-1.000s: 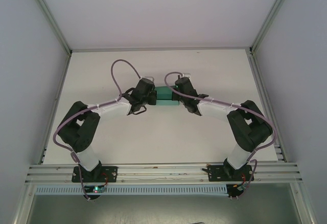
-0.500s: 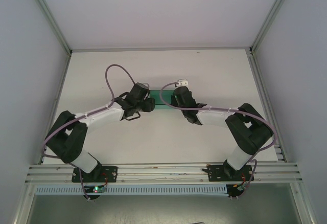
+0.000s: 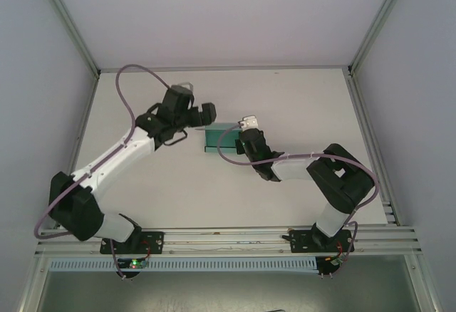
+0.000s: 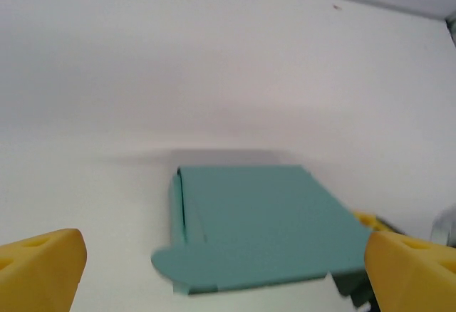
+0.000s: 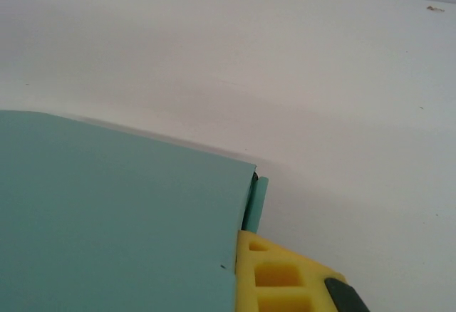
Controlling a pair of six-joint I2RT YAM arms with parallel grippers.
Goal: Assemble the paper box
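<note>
The paper box [image 3: 216,139] is a small low teal box on the white table, just left of centre. My right gripper [image 3: 241,139] is shut on its right wall. In the right wrist view the box lid [image 5: 107,212] covers the lower left, and one yellow finger [image 5: 278,276] presses against the side flap; the other finger is hidden behind the card. My left gripper [image 3: 206,114] hangs open above and to the left of the box, clear of it. From the left wrist, the box [image 4: 263,219] lies ahead between the wide-apart yellow fingertips [image 4: 39,269], with a rounded flap sticking out at its near edge.
The white table [image 3: 299,98] is bounded by grey walls and aluminium posts on both sides, with a rail along its near edge [image 3: 228,237]. The left arm's cable [image 3: 128,91] loops high over the table's left part.
My left gripper has opened, let go of the box and drawn back up and to the left. The right gripper has kept its hold and shifted the box slightly left and nearer.
</note>
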